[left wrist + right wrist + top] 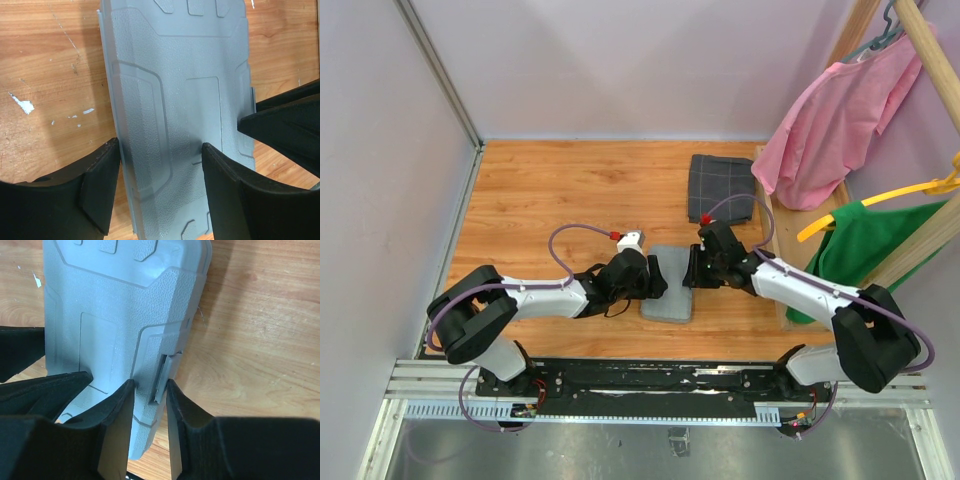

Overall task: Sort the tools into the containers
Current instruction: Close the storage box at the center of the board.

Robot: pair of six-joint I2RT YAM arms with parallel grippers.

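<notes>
The container, a flat grey plastic case, lies closed on the wooden table between both arms. My left gripper is closed on the case's left side, one finger just outside the edge and the other resting on the textured lid. My right gripper has closed narrowly over the case's right edge, with one finger against a raised rib of the lid and the other against the small latch. The right gripper's black fingers also show in the left wrist view. No tools are in view.
A folded dark checked cloth lies behind the case. At the right stands a wooden rack with a pink garment, a green garment and a yellow hanger. Walls enclose the table at the left and back.
</notes>
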